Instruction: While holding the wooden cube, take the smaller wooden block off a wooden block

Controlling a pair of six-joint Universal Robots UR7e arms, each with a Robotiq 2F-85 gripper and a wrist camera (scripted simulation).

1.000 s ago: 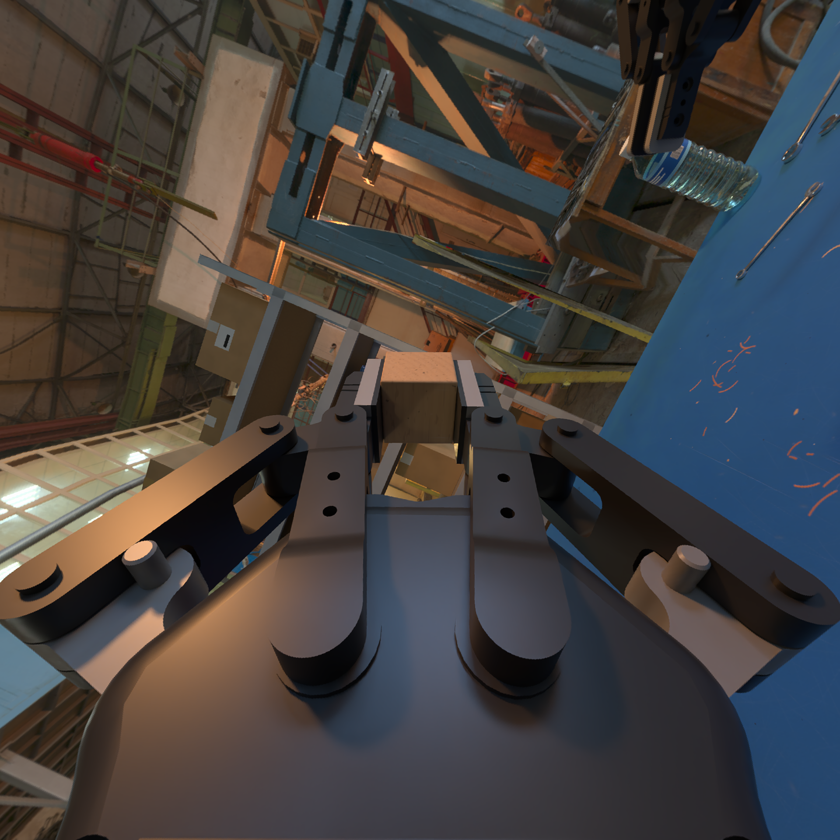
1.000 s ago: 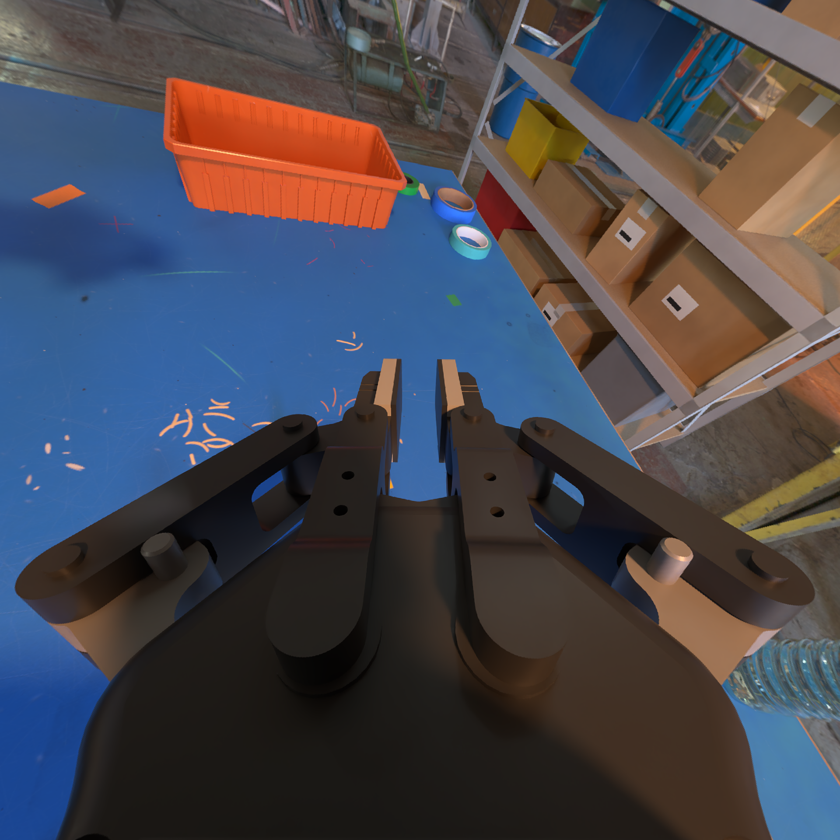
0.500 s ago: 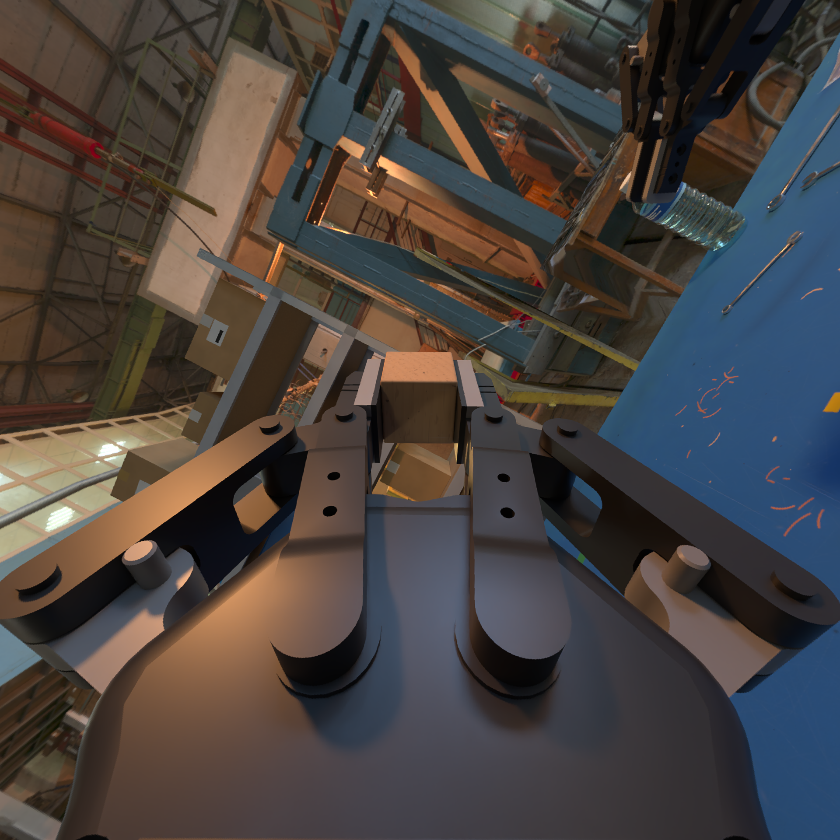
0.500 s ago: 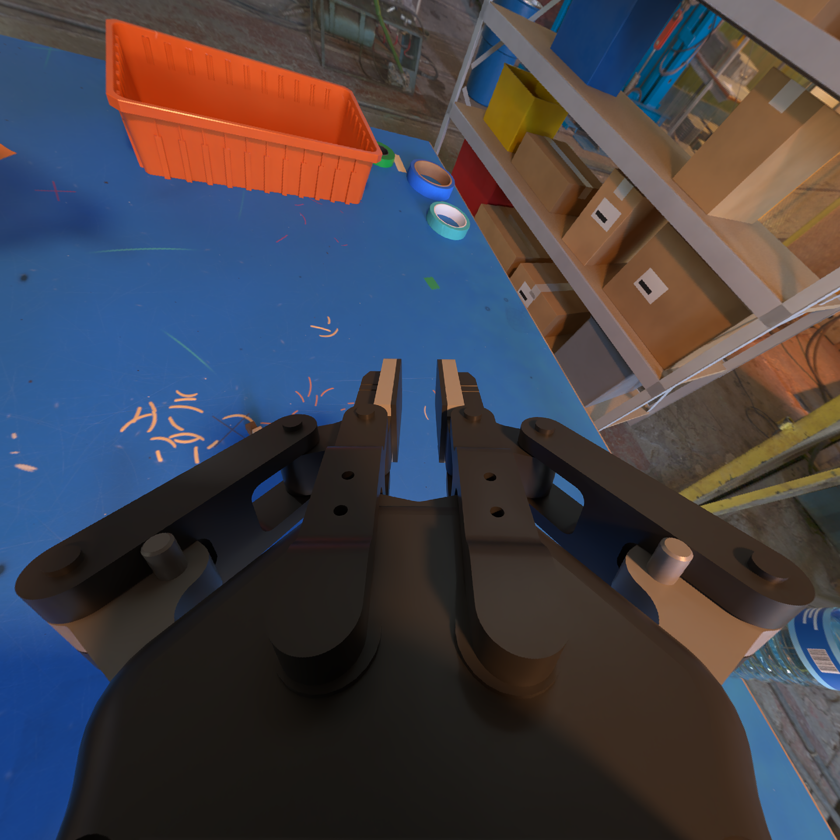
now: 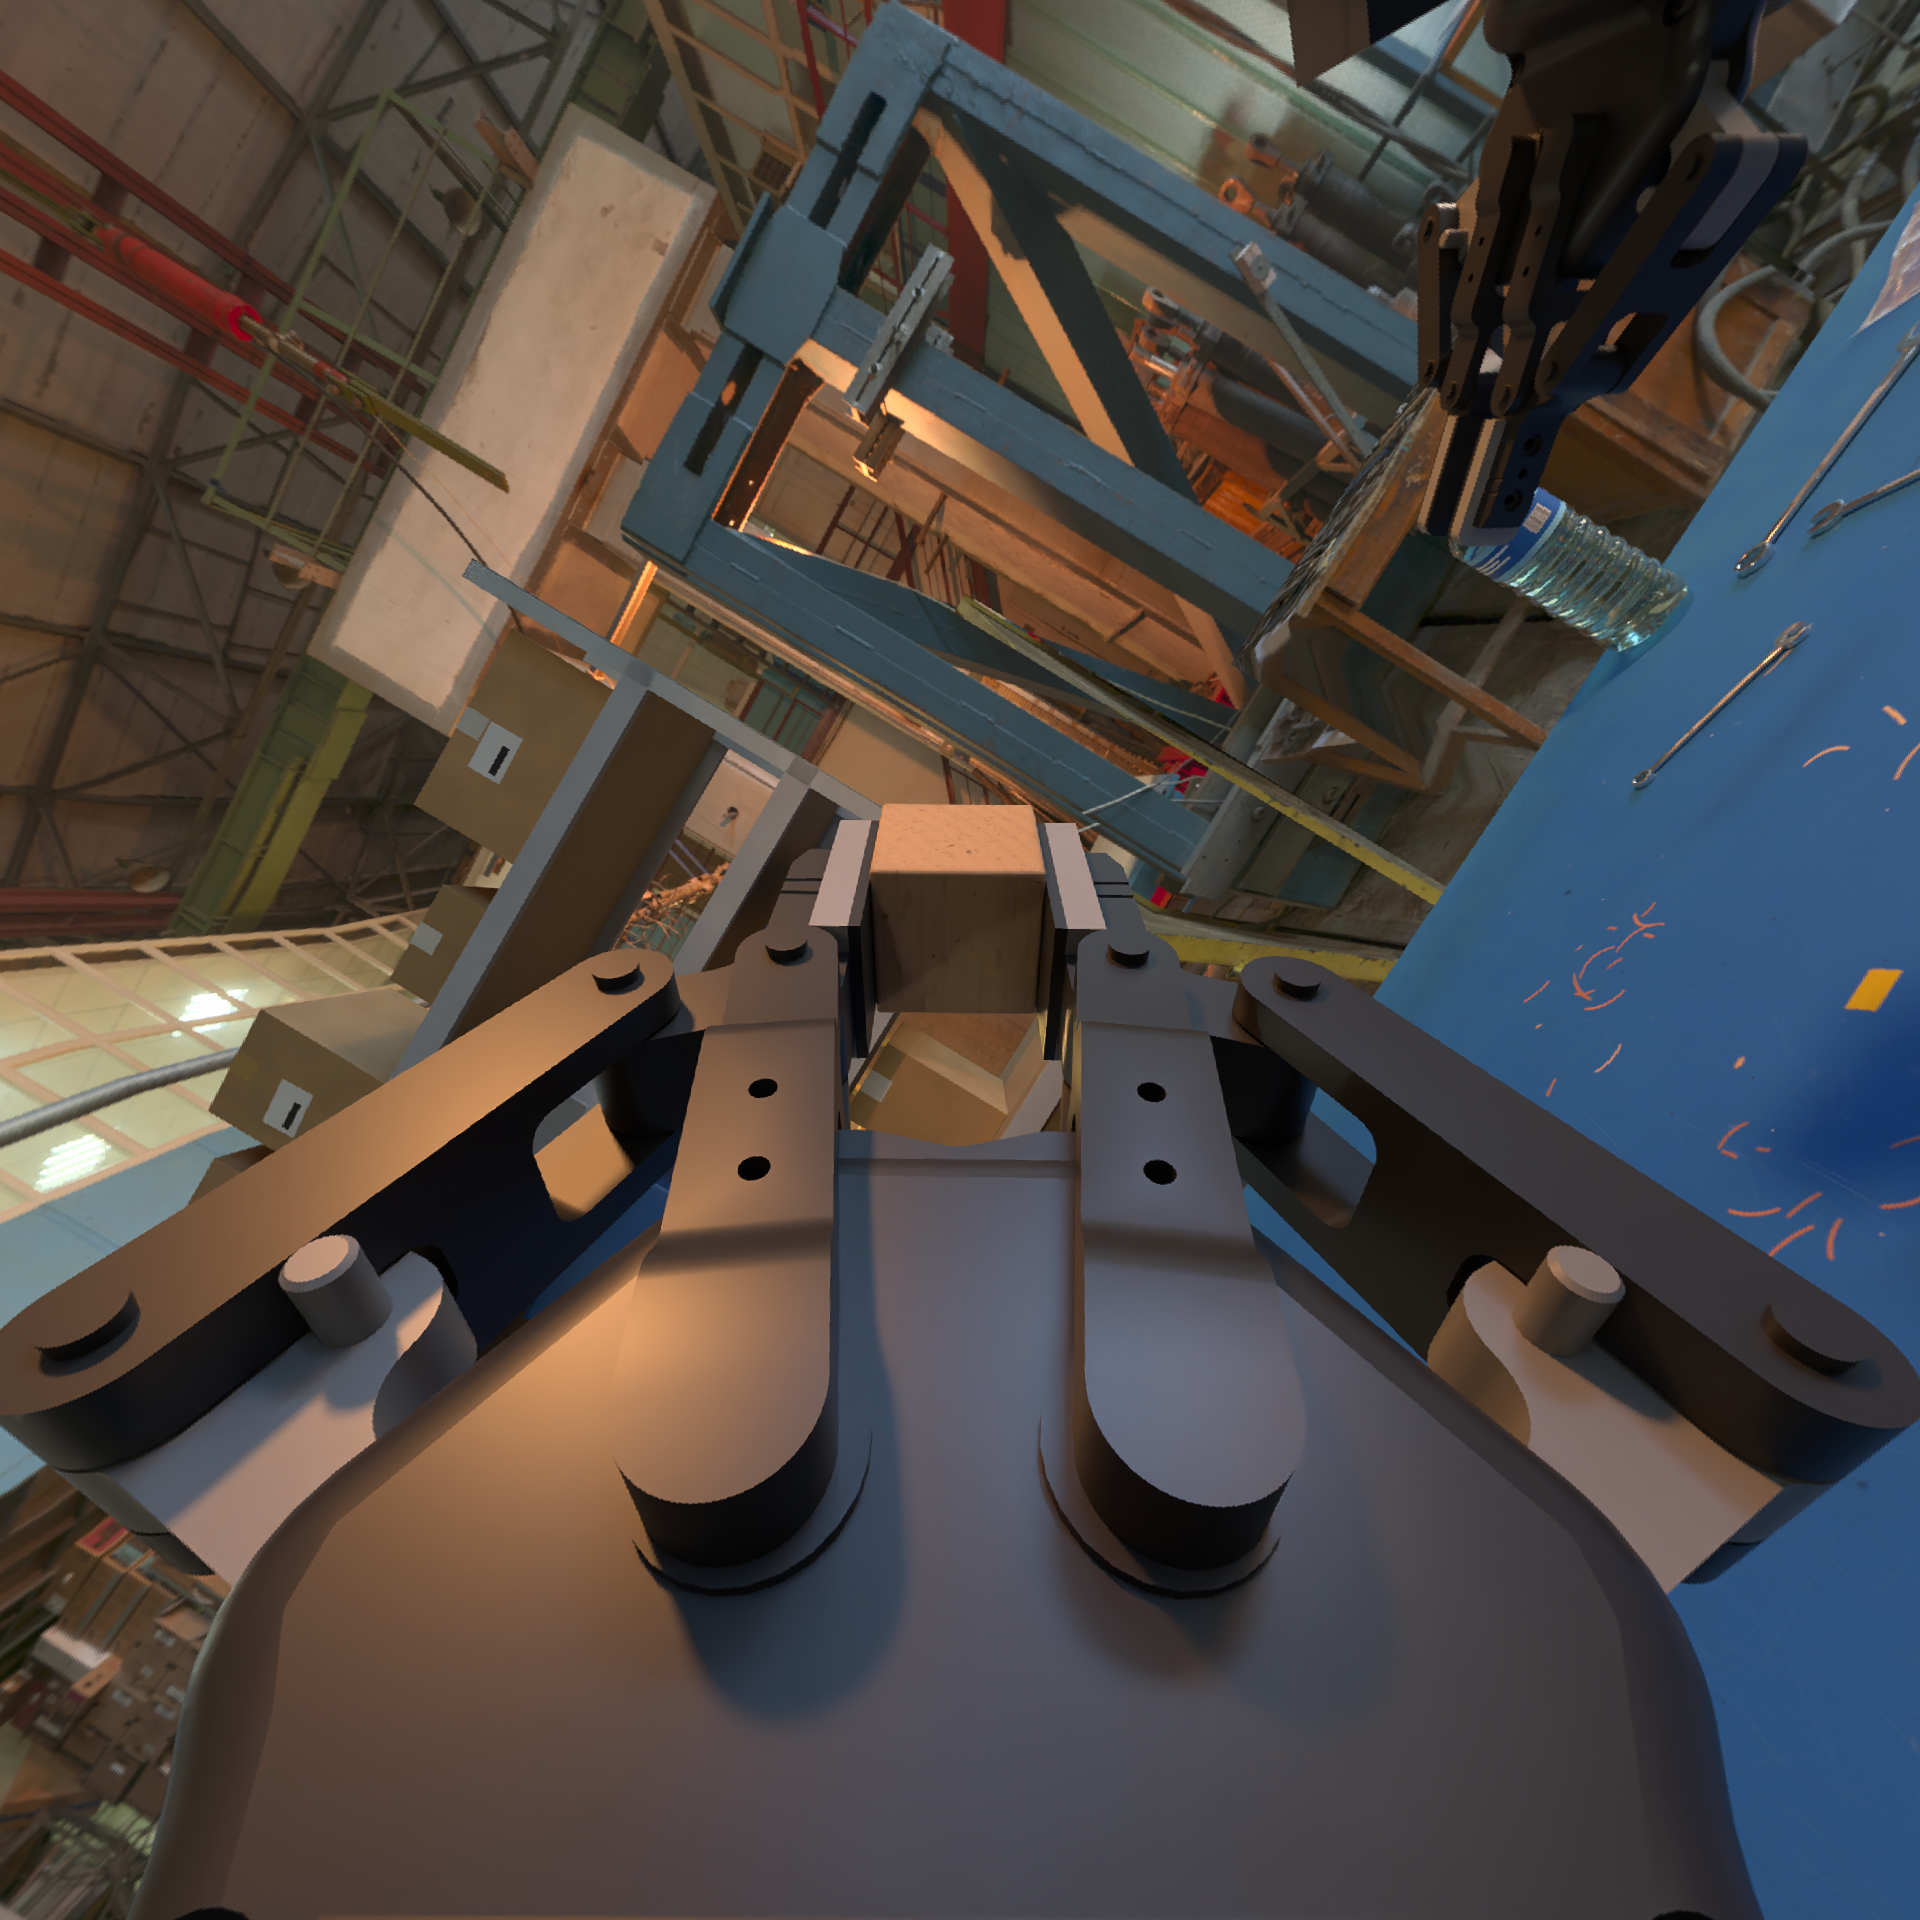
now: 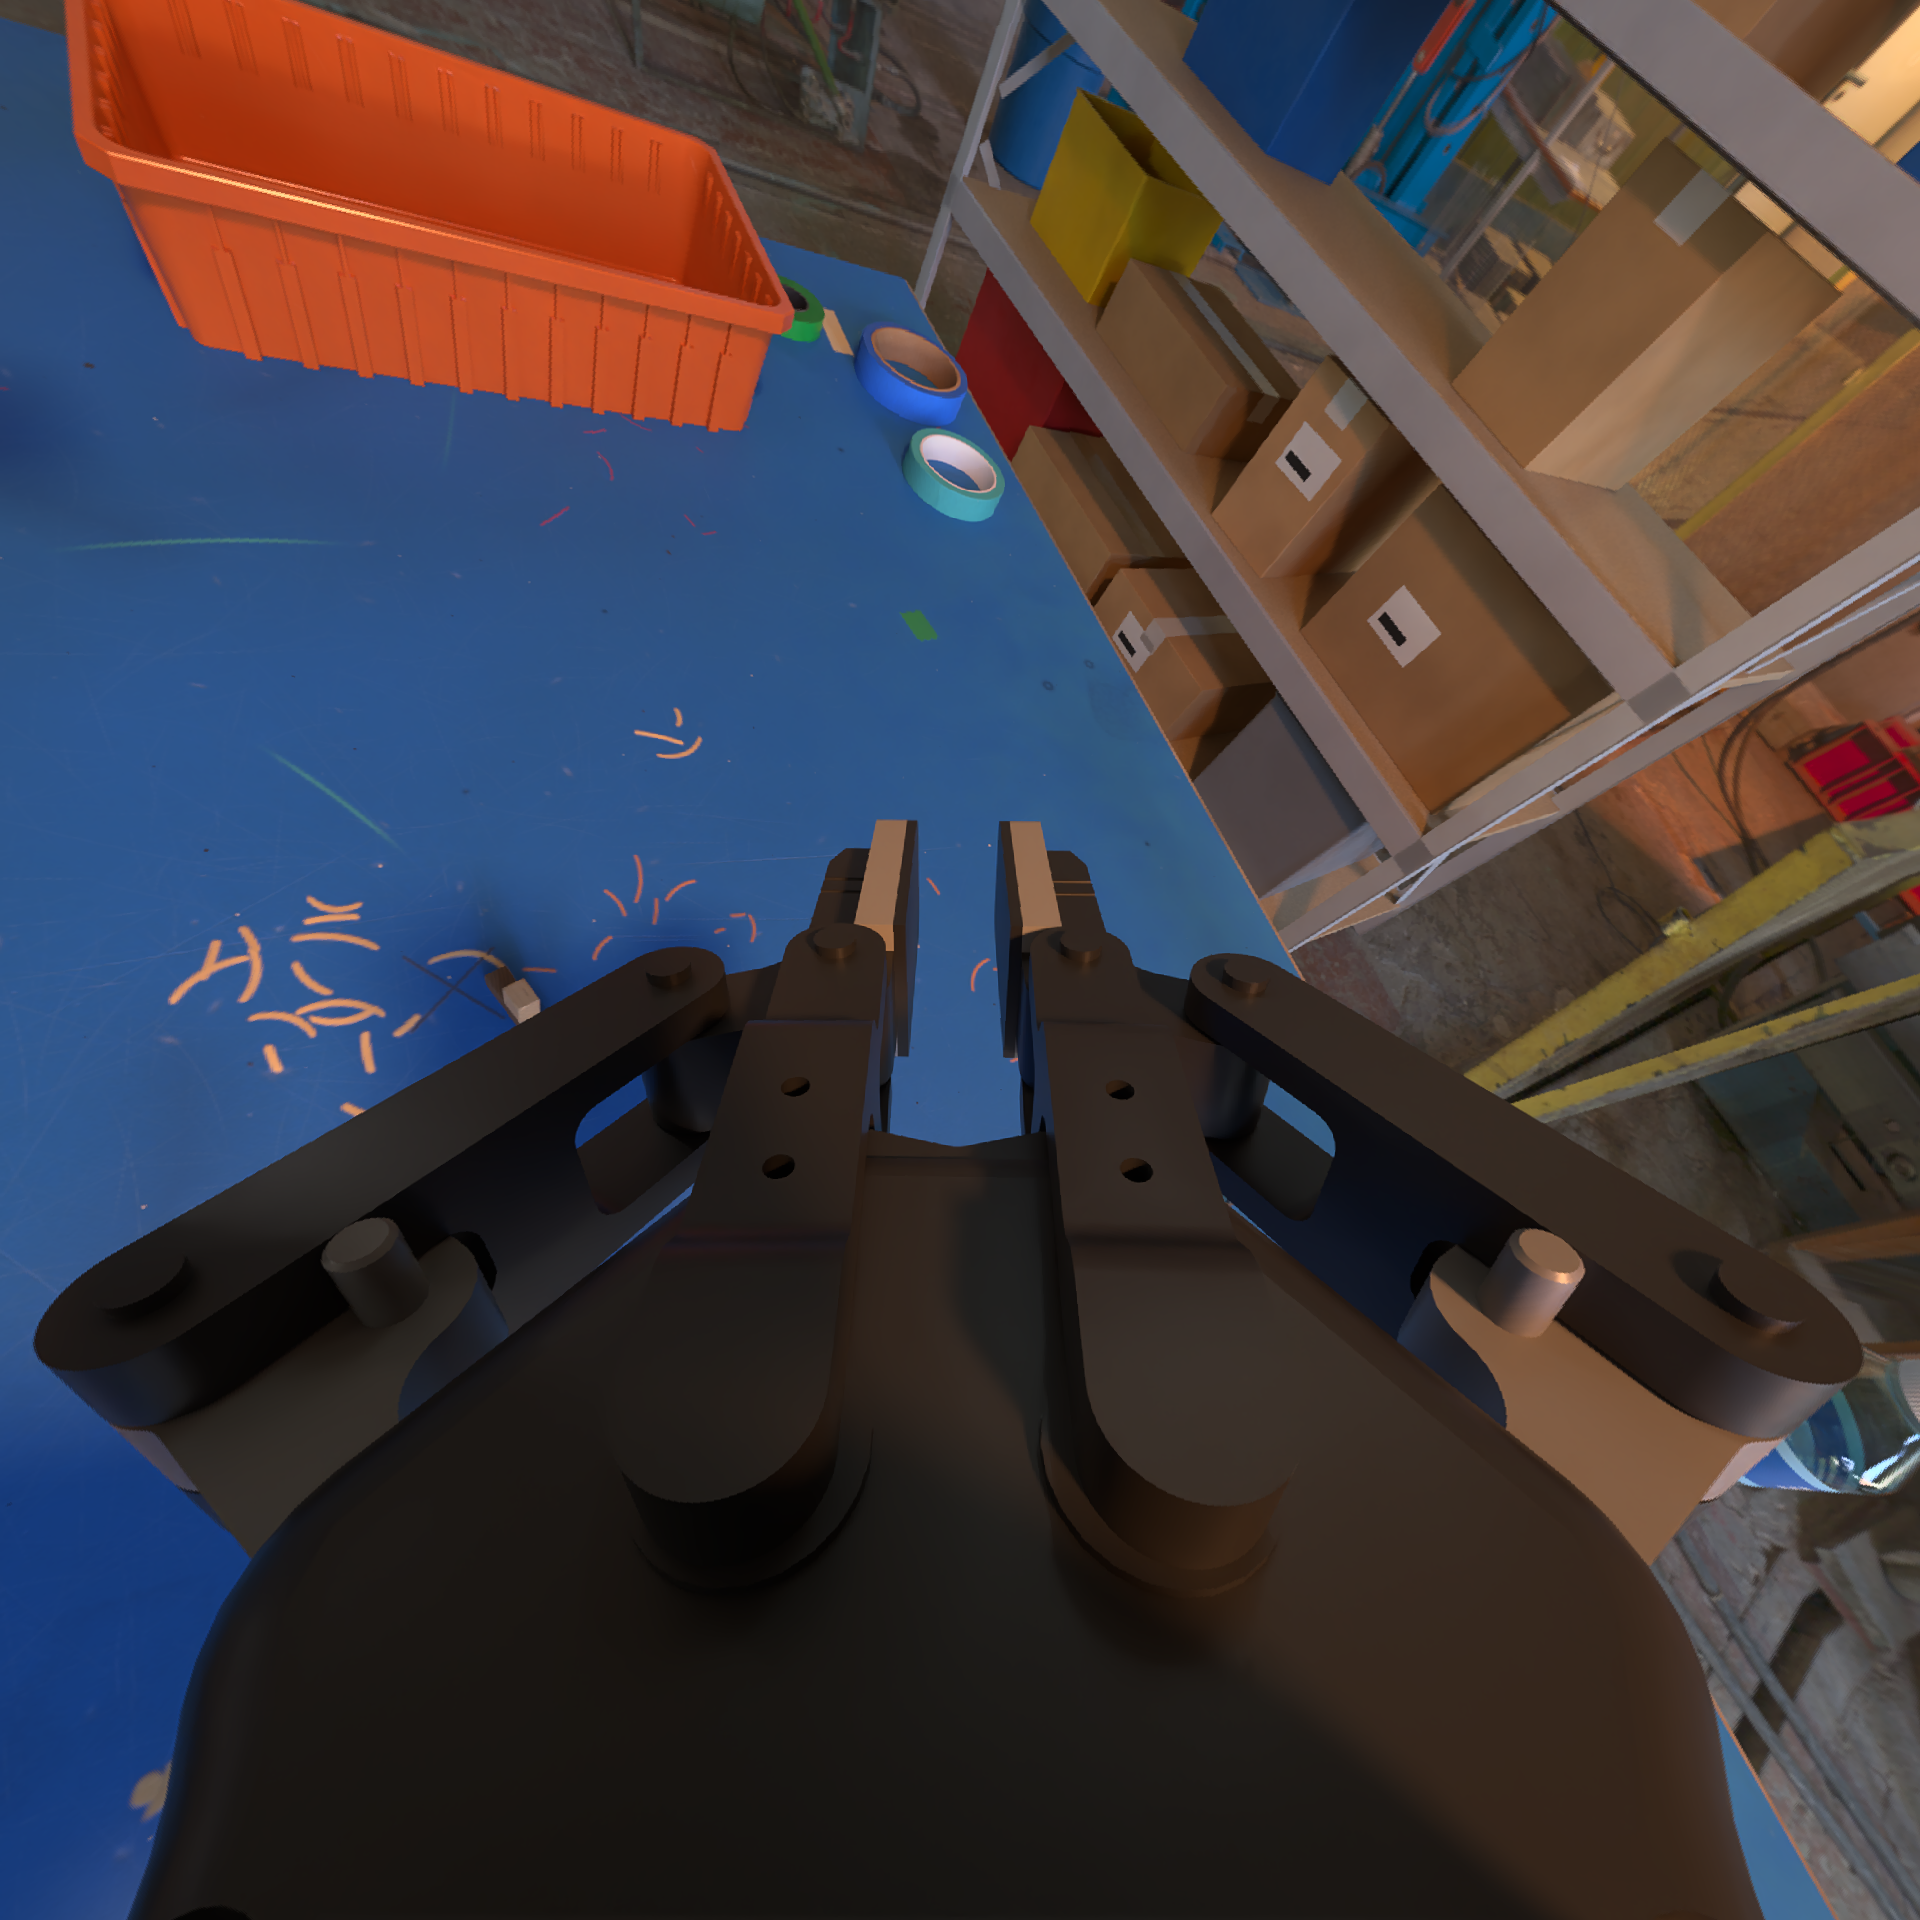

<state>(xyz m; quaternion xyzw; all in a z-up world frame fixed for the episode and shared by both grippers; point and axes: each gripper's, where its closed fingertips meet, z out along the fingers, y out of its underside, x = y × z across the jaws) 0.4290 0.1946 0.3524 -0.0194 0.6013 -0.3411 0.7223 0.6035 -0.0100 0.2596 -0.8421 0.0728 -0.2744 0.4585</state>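
My left gripper (image 5: 956, 844) is shut on the wooden cube (image 5: 956, 914) and holds it in the air, beside the blue table (image 5: 1662, 1039). My right gripper (image 6: 958, 868) hovers over the table (image 6: 416, 675) near its right edge, with a narrow gap between its pads and nothing in it. It also shows far off in the left wrist view (image 5: 1486, 499). A small wooden block (image 6: 516, 995) peeks out on the table behind my right gripper's left linkage; what is under it is hidden.
An orange bin (image 6: 416, 239) stands at the far side of the table. Blue (image 6: 910, 372) and teal (image 6: 954, 473) tape rolls lie near the right edge. Shelves with cardboard boxes (image 6: 1351, 468) stand beyond it. A clear bottle (image 5: 1579, 571) and thin metal tools (image 5: 1714, 707) lie on the table.
My right gripper has moved forward and lower over the table, and the small wooden block has come into view at its left. My left gripper still holds the cube and has turned slightly.
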